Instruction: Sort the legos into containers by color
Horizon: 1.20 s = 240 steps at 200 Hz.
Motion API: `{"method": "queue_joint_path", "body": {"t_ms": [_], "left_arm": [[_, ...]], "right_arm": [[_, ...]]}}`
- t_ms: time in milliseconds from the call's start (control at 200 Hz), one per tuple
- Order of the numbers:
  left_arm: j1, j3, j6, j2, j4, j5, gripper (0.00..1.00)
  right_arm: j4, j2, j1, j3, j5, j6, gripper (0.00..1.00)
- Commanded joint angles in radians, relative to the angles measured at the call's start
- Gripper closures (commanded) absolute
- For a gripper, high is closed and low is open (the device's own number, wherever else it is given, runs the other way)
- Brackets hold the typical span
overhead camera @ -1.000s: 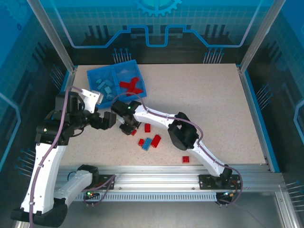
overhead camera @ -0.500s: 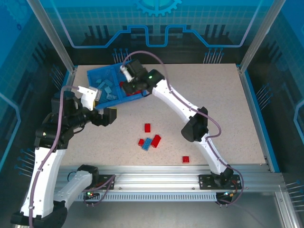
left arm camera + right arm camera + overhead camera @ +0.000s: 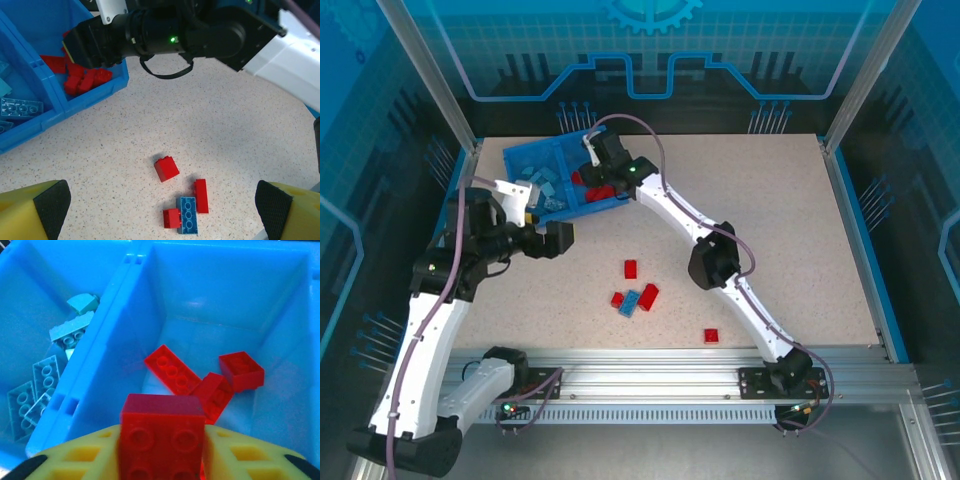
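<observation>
**Red brick over the red bin: drop is due**

R gripper (image 3: 162, 455) hangs above the tray's right compartment (image 3: 225, 295). Its yellow pads (image 3: 90, 455) sit snug on a red 2x2 brick (image 3: 162, 432). Three red bricks (image 3: 172, 370) lie on the floor below, and the light-blue bricks (image 3: 45, 377) sit across the divider (image 3: 107, 340).

Step in hand, I judge: placing this red. Next move calls for the jaws to part w/ the brick well inside the walls (not over the divider), then a lift clear.

L gripper (image 3: 548, 240) is spread wide w/ nothing in it, near the tray's front edge. Four loose reds (image 3: 166, 168) and one blue 2x4 (image 3: 187, 222) wait on the table, so sorting looks well along but not done.
</observation>
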Motion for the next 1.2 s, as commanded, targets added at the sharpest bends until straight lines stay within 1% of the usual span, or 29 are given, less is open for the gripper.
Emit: {"method": "queue_joint_path", "body": {"t_ms": [0,85,170,300,385,450,525,575,630,695,795,855,960,1040,1076,1131,1196], "left_arm": [[-0.006,0.001,-0.008,0.014,0.02,0.01,0.01],[-0.006,0.006,-0.022,0.033,0.02,0.014,0.01],[-0.005,0.005,-0.064,0.054,0.028,0.018,0.01],[-0.014,-0.025,-0.167,0.072,0.071,0.023,0.01],[-0.068,-0.048,-0.228,0.078,0.094,-0.027,0.01],[-0.143,-0.065,-0.27,0.09,0.102,-0.095,0.01],[-0.231,-0.083,-0.342,0.115,0.103,-0.171,0.01],[-0.283,-0.093,-0.403,0.136,0.094,-0.22,0.02],[-0.35,-0.107,-0.464,0.161,0.078,-0.283,0.02],[-0.436,-0.127,-0.513,0.19,0.067,-0.344,0.04],[-0.56,-0.17,-0.57,0.25,0.065,-0.421,0.07],[-0.603,-0.193,-0.613,0.299,0.054,-0.441,0.1],[-0.615,-0.239,-0.688,0.373,0.052,-0.455,0.17],[-0.614,-0.265,-0.703,0.398,0.082,-0.458,0.26],[-0.614,-0.274,-0.708,0.41,0.097,-0.46,0.31],[-0.608,-0.29,-0.705,0.436,0.13,-0.436,0.38],[-0.591,-0.304,-0.69,0.473,0.179,-0.375,0.41]], "right_arm": [[0.156,0.009,0.0,0.067,0.006,0.045,0.49],[0.159,-0.003,-0.003,0.081,0.01,0.052,0.34],[0.108,-0.045,-0.01,0.078,-0.012,0.055,0.27],[-0.094,-0.161,-0.036,0.058,-0.065,0.087,0.15],[-0.248,-0.284,-0.07,-0.03,-0.133,0.12,0.07],[-0.316,-0.418,-0.098,-0.187,-0.199,0.146,0.04],[-0.303,-0.608,-0.113,-0.459,-0.244,0.133,0.01],[-0.263,-0.743,-0.114,-0.665,-0.239,0.108,0.0],[-0.229,-0.884,-0.117,-0.854,-0.226,0.1,0.0],[-0.225,-1.017,-0.129,-1.021,-0.212,0.117,0.0],[-0.224,-1.176,-0.148,-1.216,-0.216,0.147,0.0],[-0.228,-1.243,-0.155,-1.3,-0.212,0.155,0.0],[-0.249,-1.314,-0.171,-1.381,-0.223,0.162,0.0],[-0.262,-1.338,-0.176,-1.41,-0.226,0.161,0.0],[-0.268,-1.343,-0.179,-1.417,-0.227,0.159,0.0],[-0.272,-1.347,-0.181,-1.423,-0.228,0.159,0.0],[-0.271,-1.347,-0.183,-1.428,-0.232,0.161,0.0]]}}
